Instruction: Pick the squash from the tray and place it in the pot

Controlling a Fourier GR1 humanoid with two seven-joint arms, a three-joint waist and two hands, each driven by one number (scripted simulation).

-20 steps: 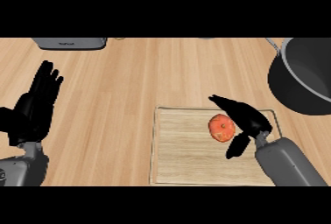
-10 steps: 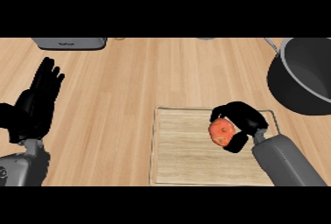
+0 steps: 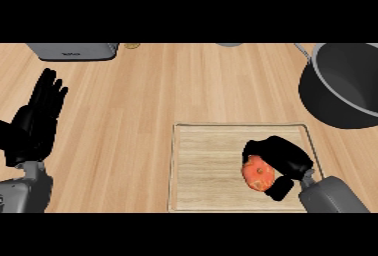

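Observation:
An orange squash (image 3: 256, 175) sits at the right side of the pale wooden tray (image 3: 207, 170). My right hand (image 3: 283, 156) has its fingers and thumb curled round the squash, hiding only its upper and right edges. The dark grey pot (image 3: 345, 85) stands at the upper right, beyond the tray, with its inside showing nothing. My left hand (image 3: 37, 120) rests open at the left edge, fingers pointing up, away from the tray.
A grey appliance (image 3: 74, 50) stands at the counter's far left edge, with a small brown object (image 3: 132, 45) beside it. Bare wooden counter (image 3: 184, 90) lies between the tray and the pot.
My right hand went from open over the squash to curled round it, and hand and squash now sit lower on the tray. The left hand has stayed still.

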